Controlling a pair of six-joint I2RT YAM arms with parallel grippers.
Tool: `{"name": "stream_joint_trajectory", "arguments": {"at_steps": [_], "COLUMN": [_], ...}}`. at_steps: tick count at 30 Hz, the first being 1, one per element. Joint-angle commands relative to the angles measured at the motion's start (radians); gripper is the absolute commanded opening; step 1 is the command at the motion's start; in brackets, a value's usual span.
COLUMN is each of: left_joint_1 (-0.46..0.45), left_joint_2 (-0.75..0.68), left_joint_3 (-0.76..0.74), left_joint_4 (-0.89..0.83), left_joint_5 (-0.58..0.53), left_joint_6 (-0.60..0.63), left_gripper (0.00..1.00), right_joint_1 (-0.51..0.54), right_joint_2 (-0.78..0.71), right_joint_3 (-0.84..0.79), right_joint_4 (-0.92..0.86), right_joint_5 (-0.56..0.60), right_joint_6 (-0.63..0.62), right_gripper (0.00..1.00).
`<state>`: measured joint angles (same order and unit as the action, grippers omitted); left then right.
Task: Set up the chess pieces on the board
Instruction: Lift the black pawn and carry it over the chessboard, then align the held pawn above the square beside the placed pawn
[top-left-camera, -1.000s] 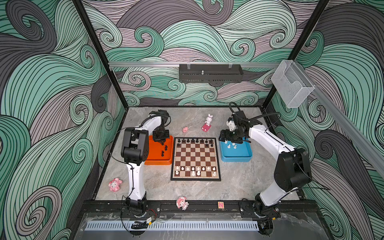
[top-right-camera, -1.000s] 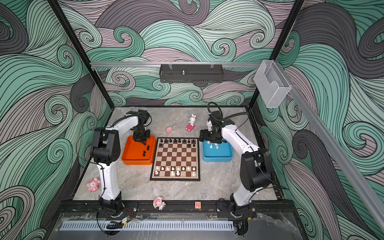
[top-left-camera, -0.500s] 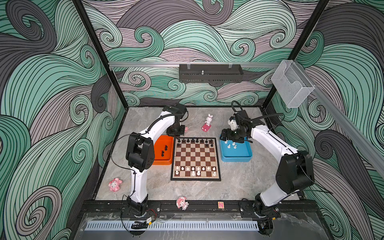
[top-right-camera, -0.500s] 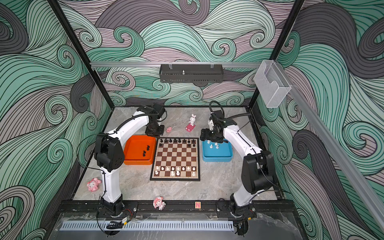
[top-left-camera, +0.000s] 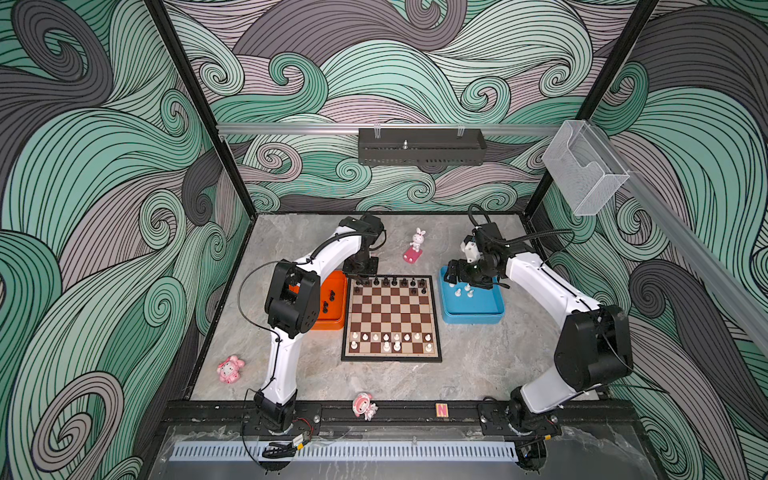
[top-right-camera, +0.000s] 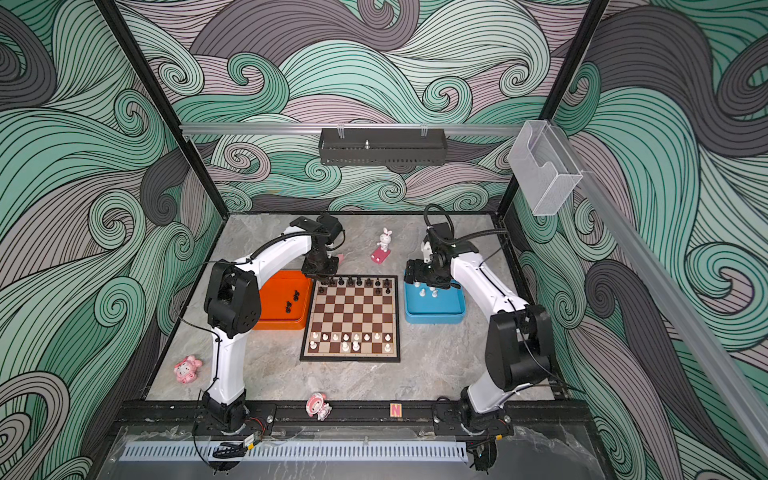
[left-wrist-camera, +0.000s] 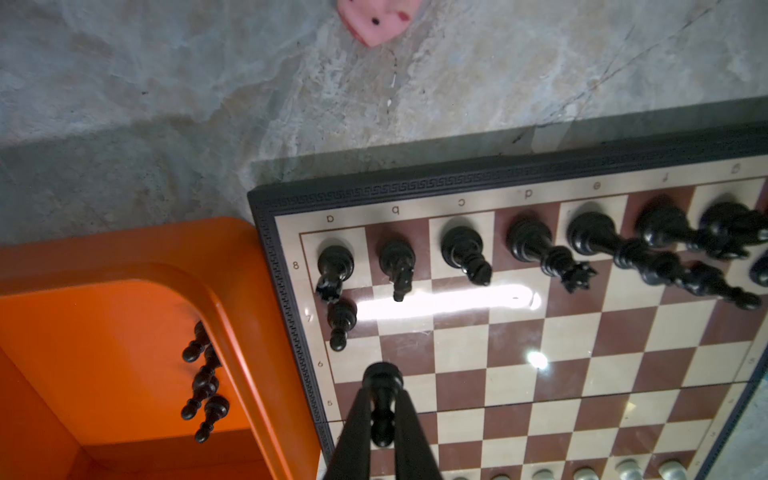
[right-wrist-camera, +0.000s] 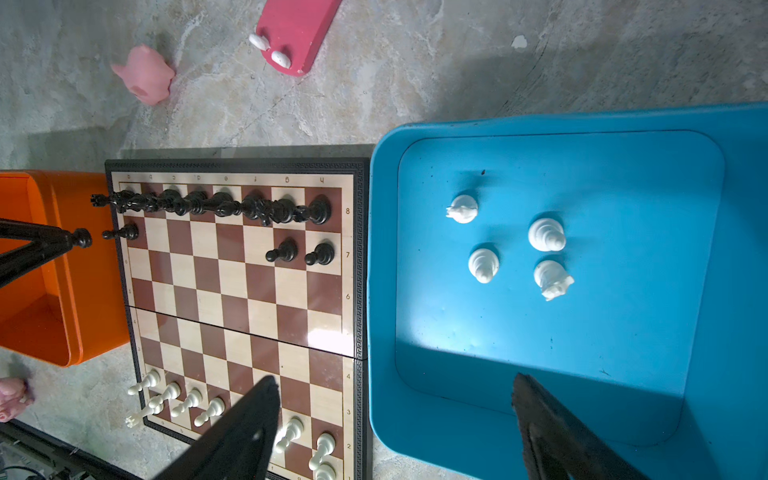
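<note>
The board (top-left-camera: 390, 358) lies mid-table. Black chess pieces (top-left-camera: 390, 283) line its far row, and white ones (top-left-camera: 390, 338) fill the near rows. My left gripper (left-wrist-camera: 382, 399) is shut on a black pawn (left-wrist-camera: 382, 376), held just above the board's far left corner (top-left-camera: 365, 276), close to a lone pawn (left-wrist-camera: 341, 320) standing there. A few black pawns (left-wrist-camera: 203, 386) remain in the orange tray (top-left-camera: 332, 322). My right gripper (right-wrist-camera: 392, 384) hangs open and empty over the blue tray (right-wrist-camera: 582, 340), near its board-side wall. Several white pieces (right-wrist-camera: 513, 245) stand in that tray.
A white rabbit figure on a pink base (top-left-camera: 415, 245) stands behind the board, with a small pink toy (left-wrist-camera: 376, 16) near the far left corner. Pink figurines lie at the front left (top-left-camera: 230, 369) and on the front rail (top-left-camera: 365, 406).
My left arm has swung from over the orange tray to the board's far left corner, carrying the black pawn. The right arm has stayed almost still, jaws open.
</note>
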<state>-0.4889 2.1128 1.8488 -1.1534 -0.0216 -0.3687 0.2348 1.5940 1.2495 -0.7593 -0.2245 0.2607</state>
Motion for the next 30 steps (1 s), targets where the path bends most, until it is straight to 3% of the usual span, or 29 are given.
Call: {"name": "stream_joint_trajectory", "arguments": {"at_steps": [1, 30], "left_joint_1": [-0.013, -0.028], "left_joint_2": [0.022, 0.073], "left_joint_3": [-0.005, -0.039], "left_joint_4": [0.014, 0.058], "left_joint_5": [0.008, 0.040], "left_joint_6": [-0.027, -0.041], "left_gripper": [0.12, 0.12], "right_joint_1": [-0.008, -0.021], "right_joint_2": [-0.033, -0.034], "right_joint_3": [-0.012, -0.025], "right_joint_4": [-0.005, -0.005], "right_joint_5": [0.000, -0.003], "right_joint_6": [-0.019, -0.021], "right_gripper": [0.88, 0.88]}}
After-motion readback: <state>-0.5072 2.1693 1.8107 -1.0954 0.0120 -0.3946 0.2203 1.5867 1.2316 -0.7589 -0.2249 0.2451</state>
